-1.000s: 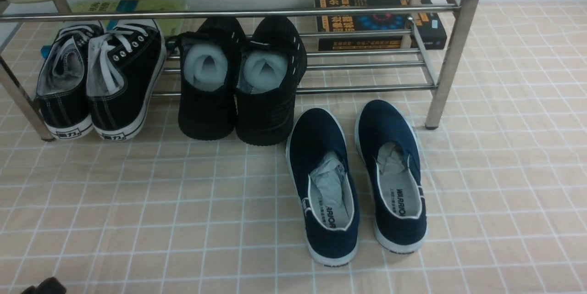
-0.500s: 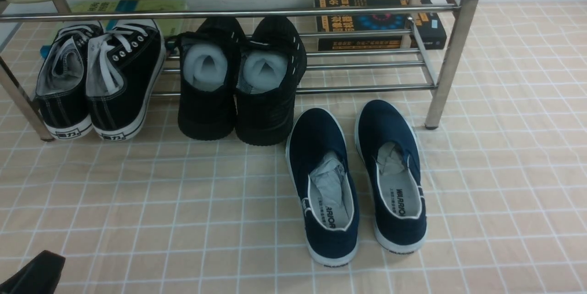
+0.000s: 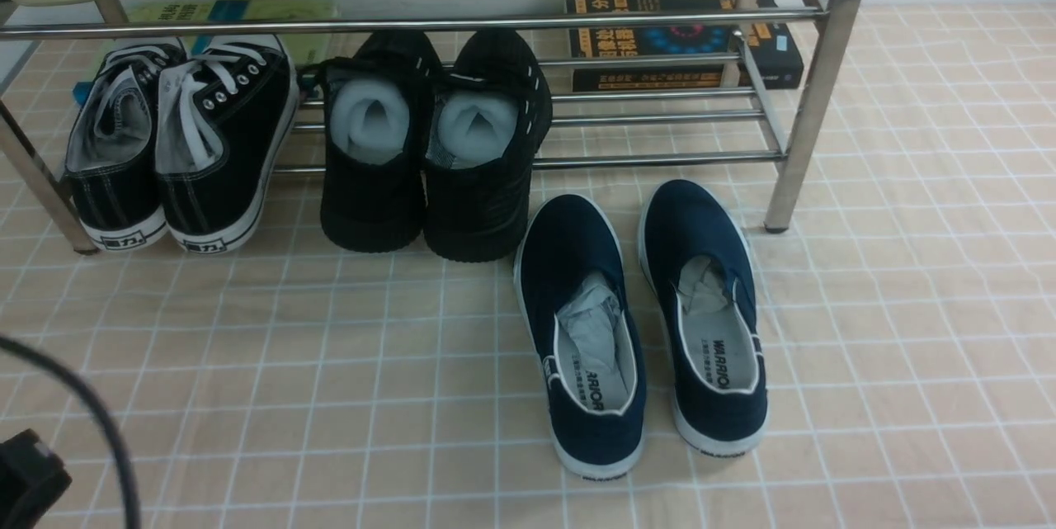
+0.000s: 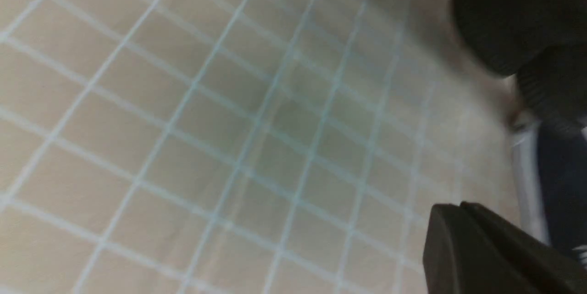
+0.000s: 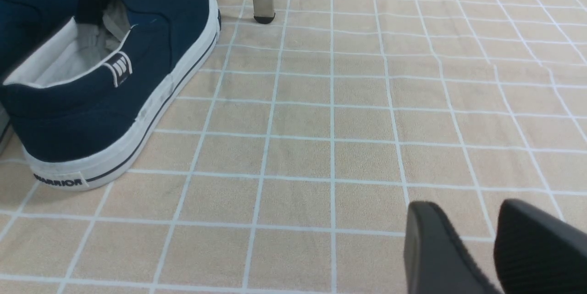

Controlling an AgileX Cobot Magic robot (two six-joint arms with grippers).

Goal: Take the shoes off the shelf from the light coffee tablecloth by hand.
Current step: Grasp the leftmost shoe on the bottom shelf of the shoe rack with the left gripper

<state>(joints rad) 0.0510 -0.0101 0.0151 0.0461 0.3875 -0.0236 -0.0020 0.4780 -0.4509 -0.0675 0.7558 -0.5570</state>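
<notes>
Black canvas lace-up sneakers [image 3: 235, 129] sit side by side on the lower tier of the chrome shelf [image 3: 813, 100], toward its left end, with their heels jutting out past the front tube above the light coffee tablecloth [image 3: 396, 397]. All-black mesh shoes [image 3: 375, 199] stand beside them on the same tier, while the navy slip-ons [image 3: 582, 298] rest on the cloth in front. So the sneakers' removal looks undone: both have yet to be gripped, lifted clear and set down. The left pincer [image 4: 451, 207] is closed with nothing in it, well apart from the pair; the right pincer [image 5: 472, 220] stands slightly open and empty over the cloth.
</notes>
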